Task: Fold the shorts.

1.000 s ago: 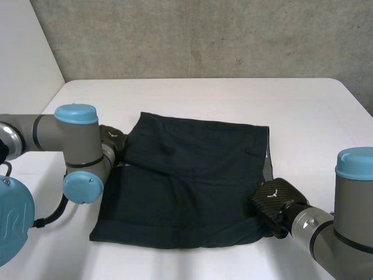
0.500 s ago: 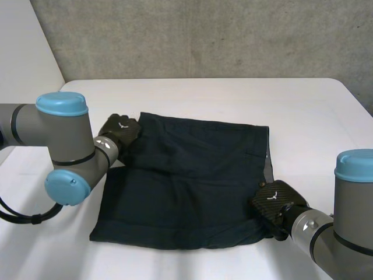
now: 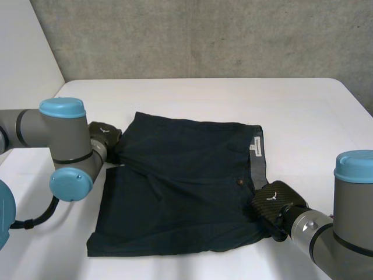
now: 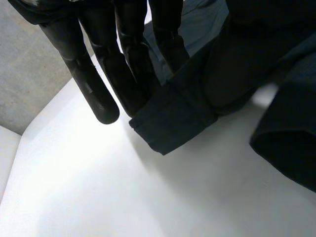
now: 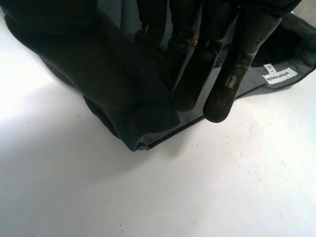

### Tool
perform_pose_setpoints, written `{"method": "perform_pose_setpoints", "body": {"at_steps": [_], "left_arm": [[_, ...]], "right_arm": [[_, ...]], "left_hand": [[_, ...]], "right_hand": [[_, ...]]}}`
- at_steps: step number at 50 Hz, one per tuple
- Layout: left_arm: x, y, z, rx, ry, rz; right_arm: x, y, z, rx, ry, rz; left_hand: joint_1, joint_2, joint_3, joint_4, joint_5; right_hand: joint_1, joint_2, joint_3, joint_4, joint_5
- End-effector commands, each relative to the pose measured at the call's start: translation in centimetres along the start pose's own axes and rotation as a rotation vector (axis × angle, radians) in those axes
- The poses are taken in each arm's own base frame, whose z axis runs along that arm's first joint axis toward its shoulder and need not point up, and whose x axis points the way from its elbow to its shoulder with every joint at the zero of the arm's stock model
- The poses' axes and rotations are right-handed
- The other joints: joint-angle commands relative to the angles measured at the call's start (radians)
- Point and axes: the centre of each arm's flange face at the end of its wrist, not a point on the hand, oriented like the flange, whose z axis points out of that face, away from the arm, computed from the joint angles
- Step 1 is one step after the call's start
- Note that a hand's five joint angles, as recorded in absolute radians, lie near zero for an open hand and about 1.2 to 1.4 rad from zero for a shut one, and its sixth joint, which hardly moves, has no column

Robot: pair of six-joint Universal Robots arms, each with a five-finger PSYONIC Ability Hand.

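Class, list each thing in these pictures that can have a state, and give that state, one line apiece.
shorts: unfolded, spread out on the table.
left hand: shut, fingers pinching the far leg's hem.
right hand: shut, fingers pinching the near end of the waistband.
table: white, bearing the shorts.

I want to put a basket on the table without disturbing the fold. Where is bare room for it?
The widest bare table is the strip between the shorts and the far edge by the wall. Another patch lies beside the waistband, beyond the right hand. It is crowded at the shorts' left side, by the left hand and arm.
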Motion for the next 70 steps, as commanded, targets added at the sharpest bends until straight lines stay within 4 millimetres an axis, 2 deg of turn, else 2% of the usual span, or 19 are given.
{"method": "perform_pose_setpoints", "body": {"at_steps": [1,4,10,16,18,26,30,34,39,45,46,47,50,54,58,63,66,67,70], "left_arm": [[1.3,-0.1,-1.1,0.001,0.034,0.013],[0.7,-1.2,-2.1,0.025,0.024,0.007],[-0.9,-2.6,-4.9,0.054,0.0,-0.014],[-1.4,-2.8,-10.0,0.07,0.04,-0.111],[-1.2,-2.4,-11.4,0.06,0.071,-0.132],[1.2,1.5,-19.3,-0.136,0.293,-0.196],[2.1,3.0,-21.0,-0.191,0.334,-0.187],[2.7,4.4,-21.8,-0.236,0.353,-0.176],[2.9,4.9,-21.6,-0.229,0.346,-0.171],[2.8,4.8,-21.1,-0.208,0.332,-0.172],[2.9,4.7,-21.1,-0.197,0.331,-0.171],[2.8,4.5,-21.0,-0.184,0.327,-0.171],[2.4,3.7,-20.9,-0.141,0.305,-0.173],[1.3,1.8,-21.9,-0.043,0.265,-0.178],[0.7,0.8,-23.8,0.014,0.267,-0.147],[0.9,1.9,-28.0,-0.113,0.37,0.0],[1.2,2.4,-29.5,-0.176,0.436,0.033],[1.3,2.6,-30.2,-0.206,0.47,0.037],[1.2,2.4,-30.4,-0.209,0.488,0.037]], "right_arm": [[0.0,-0.1,0.0,0.001,-0.002,0.004],[0.1,-0.3,-0.1,0.009,0.004,0.024],[0.5,-0.7,-0.1,0.025,0.012,0.083],[0.5,-1.2,-0.2,0.054,-0.005,0.131],[0.8,-1.6,-0.3,0.072,0.002,0.155],[1.3,-2.1,-0.4,0.092,0.019,0.217],[1.4,-2.0,-0.3,0.091,0.024,0.219],[1.6,-2.1,-0.3,0.097,0.029,0.24],[1.8,-2.3,-0.3,0.106,0.034,0.279],[2.1,-2.3,-0.3,0.106,0.053,0.285],[2.1,-2.3,-0.3,0.106,0.057,0.285],[2.1,-2.3,-0.3,0.105,0.059,0.285],[2.0,-2.4,-0.6,0.107,0.052,0.282],[2.0,-2.7,-1.8,0.114,0.054,0.255],[1.7,-2.9,-4.2,0.072,0.029,0.179],[-0.3,-1.2,-8.6,-0.103,-0.096,-0.014],[-1.1,-0.5,-10.9,-0.163,-0.154,-0.083],[-1.1,-0.4,-11.3,-0.172,-0.158,-0.092],[-0.5,-0.6,-11.7,-0.163,-0.15,-0.083]], "left_hand": [[-0.546,-0.567,-0.562,-0.565,-0.544],[-0.735,-0.756,-0.751,-0.754,-0.733],[-0.821,-0.842,-0.837,-0.84,-0.819],[-0.768,-0.789,-0.784,-0.787,-0.766],[-0.759,-0.78,-0.775,-0.778,-0.757],[-0.756,-0.777,-0.772,-0.775,-0.754],[-0.736,-0.756,-0.752,-0.755,-0.734],[-0.733,-0.753,-0.749,-0.752,-0.731],[-0.639,-0.66,-0.655,-0.658,-0.637],[-0.158,-0.179,-0.174,-0.177,-0.156],[0.154,0.133,0.138,0.135,0.156],[0.293,0.273,0.278,0.274,0.295],[0.297,0.277,0.282,0.278,0.299],[0.297,0.277,0.282,0.278,0.299],[0.297,0.277,0.282,0.278,0.299],[0.297,0.277,0.282,0.278,0.299],[0.297,0.277,0.282,0.278,0.299],[0.297,0.277,0.282,0.278,0.299],[0.297,0.277,0.282,0.278,0.299]], "right_hand": [[0.417,0.213,0.196,0.205,0.24],[0.417,0.213,0.196,0.205,0.24],[0.417,0.213,0.196,0.205,0.24],[0.417,0.213,0.196,0.205,0.24],[0.417,0.213,0.196,0.205,0.24],[0.417,0.213,0.196,0.205,0.24],[0.417,0.213,0.196,0.205,0.24],[0.417,0.213,0.196,0.205,0.24],[0.417,0.213,0.196,0.205,0.24],[0.417,0.213,0.196,0.205,0.24],[0.417,0.213,0.196,0.205,0.24],[0.417,0.213,0.196,0.205,0.24],[0.417,0.213,0.196,0.205,0.24],[0.417,0.213,0.196,0.205,0.24],[0.417,0.213,0.196,0.205,0.24],[0.417,0.213,0.196,0.205,0.24],[0.417,0.213,0.196,0.205,0.24],[0.417,0.213,0.196,0.205,0.24],[0.417,0.213,0.196,0.205,0.24]]}}
